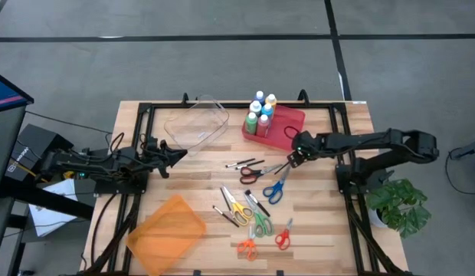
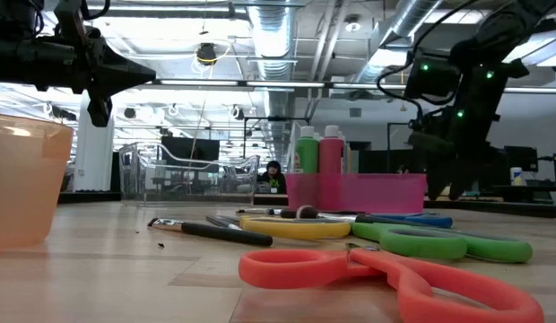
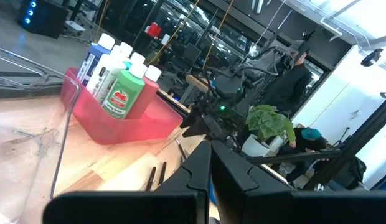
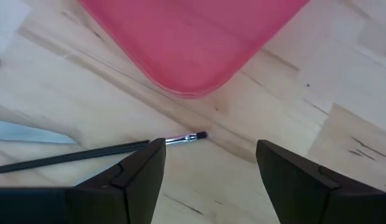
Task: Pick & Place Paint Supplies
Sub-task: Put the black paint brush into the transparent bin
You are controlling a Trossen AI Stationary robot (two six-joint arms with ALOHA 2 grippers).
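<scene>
Several paint bottles point(image 1: 260, 113) with white caps stand upright at the far left end of a red bin point(image 1: 289, 123); in the left wrist view, green, white and blue bottles point(image 3: 121, 93) show. My right gripper point(image 1: 293, 159) point(image 4: 210, 163) is open and points steeply down just off the bin's near corner point(image 4: 193, 68). It hovers over a thin dark-handled brush point(image 4: 99, 152) lying on the wood. My left gripper point(image 1: 178, 156) point(image 3: 208, 168) is shut, level, above the table's left part, near a clear tub.
A clear plastic tub point(image 1: 197, 123) sits at the far left and an orange tub point(image 1: 167, 232) at the near left. Several coloured-handled scissors point(image 1: 257, 207) and brushes point(image 1: 245, 163) are scattered over the middle. A potted plant point(image 1: 402, 205) stands off the table's right edge.
</scene>
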